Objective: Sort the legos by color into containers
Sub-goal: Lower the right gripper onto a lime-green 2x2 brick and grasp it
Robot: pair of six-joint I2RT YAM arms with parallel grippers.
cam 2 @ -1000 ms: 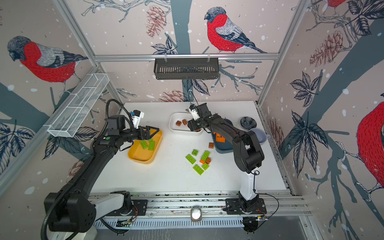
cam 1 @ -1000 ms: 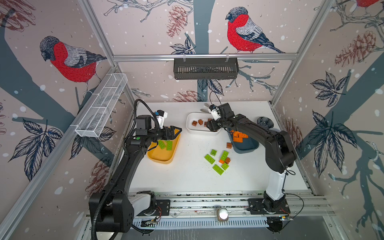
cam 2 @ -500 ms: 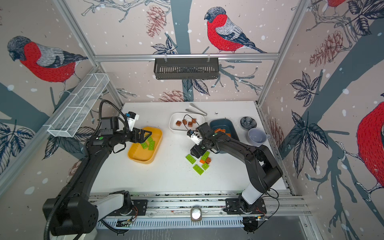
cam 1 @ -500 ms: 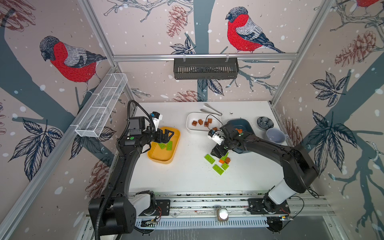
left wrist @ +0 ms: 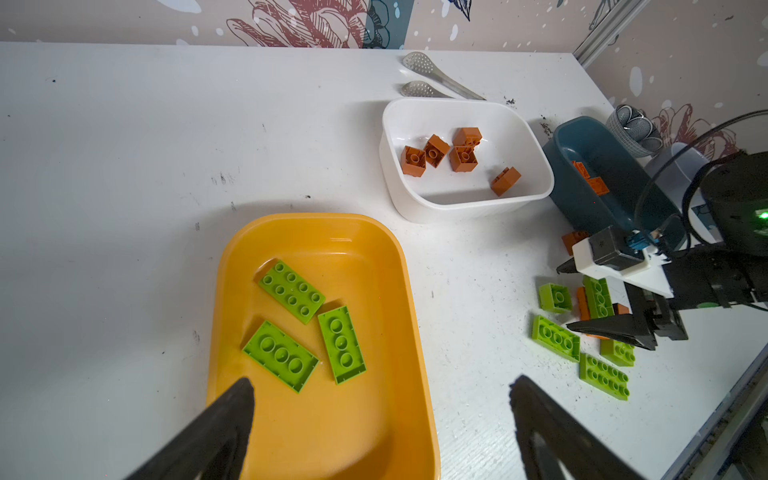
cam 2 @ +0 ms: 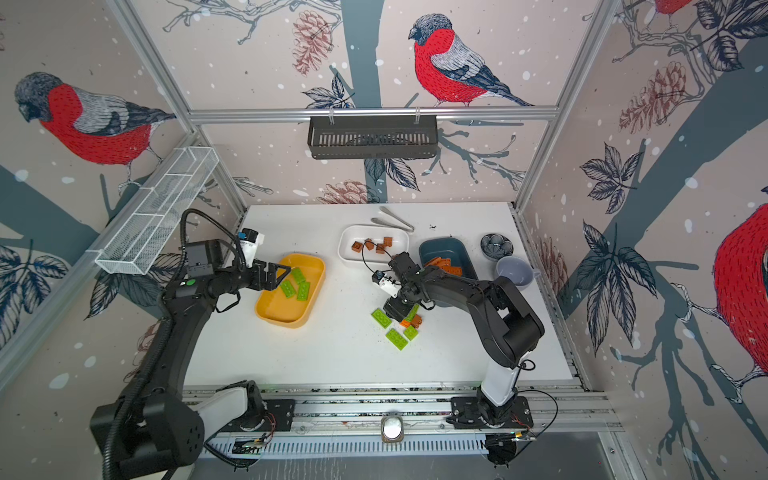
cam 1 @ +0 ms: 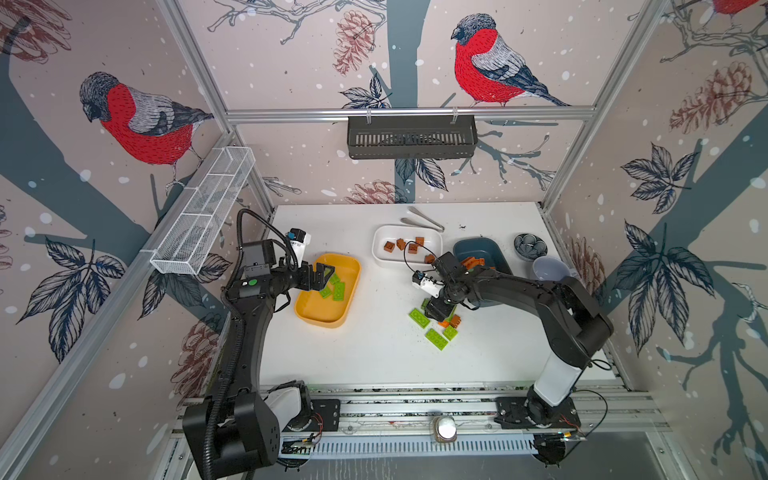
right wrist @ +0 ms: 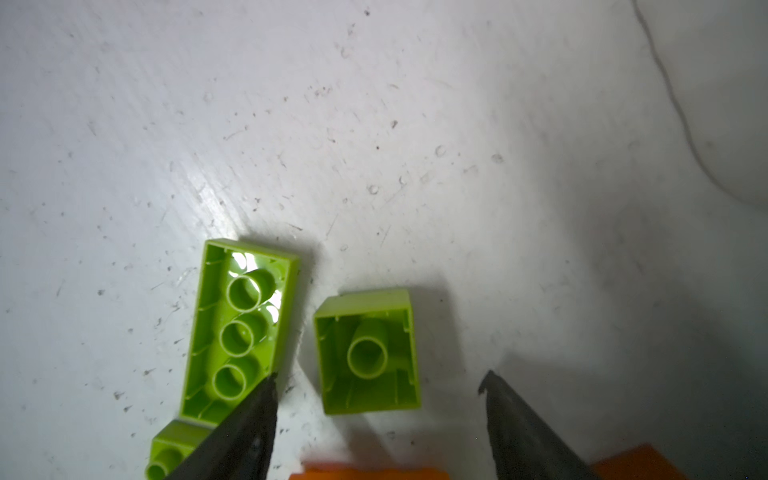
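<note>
Right claw (right wrist: 378, 379) hangs low over the loose pile of bricks (cam 1: 436, 337) on the table (cam 1: 374, 361), jaws apart and empty, straddling a small green brick (right wrist: 368, 353) (it lies studs down). Left claw (left wrist: 380, 382), wide open and empty, hovers over the yellow tub (left wrist: 232, 291), which holds three green bricks (left wrist: 291, 291). Step in hand, likely: picking up green. Next: lower, close squarely, then carry to the yellow tub.
</note>
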